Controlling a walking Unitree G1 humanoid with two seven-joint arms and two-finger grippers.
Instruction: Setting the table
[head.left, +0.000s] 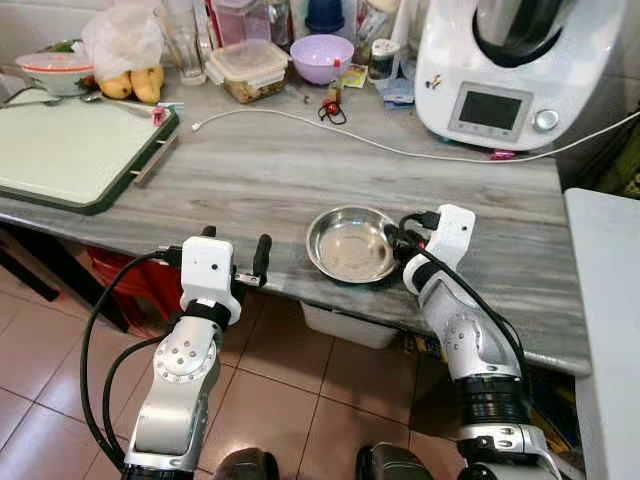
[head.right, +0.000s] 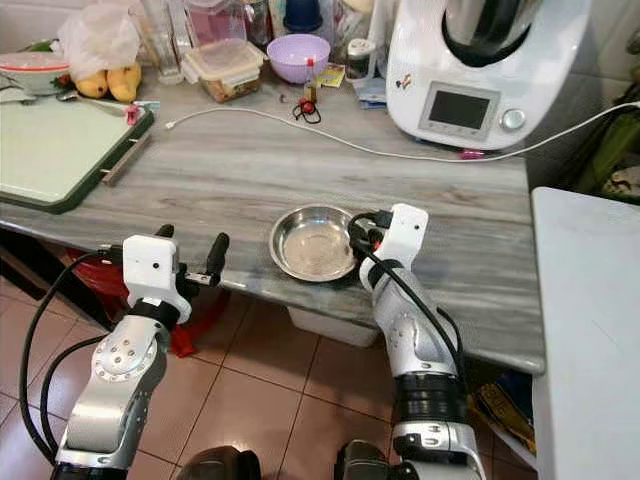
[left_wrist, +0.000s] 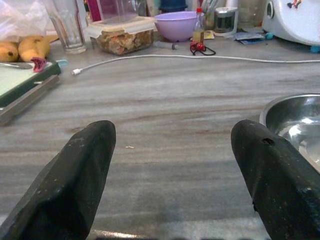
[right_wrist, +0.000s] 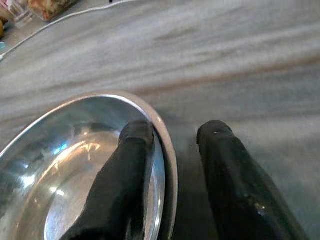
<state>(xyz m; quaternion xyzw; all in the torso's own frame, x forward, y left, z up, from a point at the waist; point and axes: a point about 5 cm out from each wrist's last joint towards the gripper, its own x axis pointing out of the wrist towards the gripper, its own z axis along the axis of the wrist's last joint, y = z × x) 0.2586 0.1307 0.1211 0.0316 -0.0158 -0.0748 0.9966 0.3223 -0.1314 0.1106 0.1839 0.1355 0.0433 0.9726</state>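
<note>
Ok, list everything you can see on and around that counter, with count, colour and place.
Steel bowl: one, silver, near counter edge.
Countertop: one, grey, wood-grain pattern.
Cutting board: one, pale green with dark rim, left side.
Kitchen machine: one, white, back right.
Cable: one, white, across the counter.
Plastic bowl: one, lilac, at the back.
Food container: one, clear, beside the lilac bowl.
Mangoes: yellow, back left; count unclear.
Glass: one, clear, by the mangoes.
Left gripper: open, at counter edge.
Right gripper: fingers astride the steel bowl's rim.

Right claw (right_wrist: 172, 150) astride the steel bowl's (right_wrist: 75, 165) rim, one finger inside, one outside.
</note>
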